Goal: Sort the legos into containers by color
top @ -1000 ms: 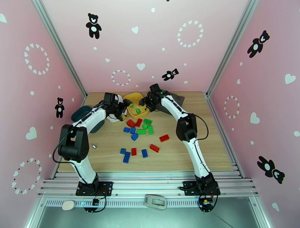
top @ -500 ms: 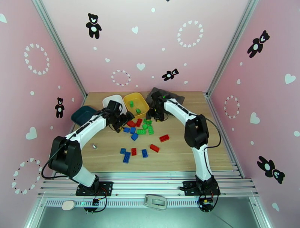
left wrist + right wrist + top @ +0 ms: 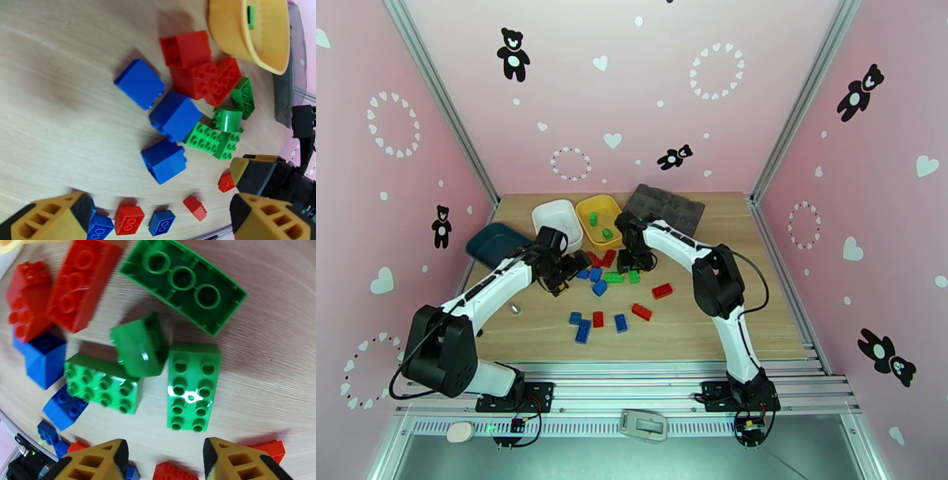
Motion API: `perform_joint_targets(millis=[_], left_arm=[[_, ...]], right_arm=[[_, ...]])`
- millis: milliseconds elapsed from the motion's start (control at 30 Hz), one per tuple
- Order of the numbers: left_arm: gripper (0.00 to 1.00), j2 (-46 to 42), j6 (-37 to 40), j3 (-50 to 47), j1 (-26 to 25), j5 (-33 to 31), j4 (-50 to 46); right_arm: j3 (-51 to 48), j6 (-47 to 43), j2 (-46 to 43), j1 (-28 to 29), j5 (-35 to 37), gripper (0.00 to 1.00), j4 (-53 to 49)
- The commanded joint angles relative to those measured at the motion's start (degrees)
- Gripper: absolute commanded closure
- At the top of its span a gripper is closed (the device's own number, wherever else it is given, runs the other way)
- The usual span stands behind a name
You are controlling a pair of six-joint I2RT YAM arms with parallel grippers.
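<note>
Lying before right fingers (image 3: pixel 94 463), green legos (image 3: pixel 193 386)

The left arm (image 3: pixel 494 284) and the right arm (image 3: pixel 675 237) are built alike, with smooth white shell links joined by bulky black joint housings. Each stands on a flat black base plate (image 3: pixel 517 395), and a thin black cable (image 3: pixel 765 286) loops loose beside the big middle joint. The left gripper (image 3: pixel 160 205) and the right gripper (image 3: pixel 164 447) have dark bodies and mustard-yellow fingers (image 3: pixel 237 461), blunt and wedge-shaped, moulded with rows of rectangular recesses along their outer faces, and a black pad lines the inner face of each finger.
</note>
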Motion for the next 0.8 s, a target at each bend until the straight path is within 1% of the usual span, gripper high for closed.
perform_joint_targets(millis=[0, 367, 767], left_arm=[[0.02, -2.0, -0.7, -1.2, -0.1, -0.8, -0.6], [0.02, -2.4, -1.3, -1.6, -0.1, -0.5, 0.1], [0.01, -0.9, -1.3, -0.2, -0.3, 0.5, 1.0]], right_arm=[[-0.8, 0.7, 1.9, 0.2, 1.7, 0.47, -1.6], [-0.9, 1.2, 5.2, 0.2, 1.9, 0.47, -1.3], [-0.8, 1.9, 6.2, -1.0, 1.2, 0.57, -0.4]])
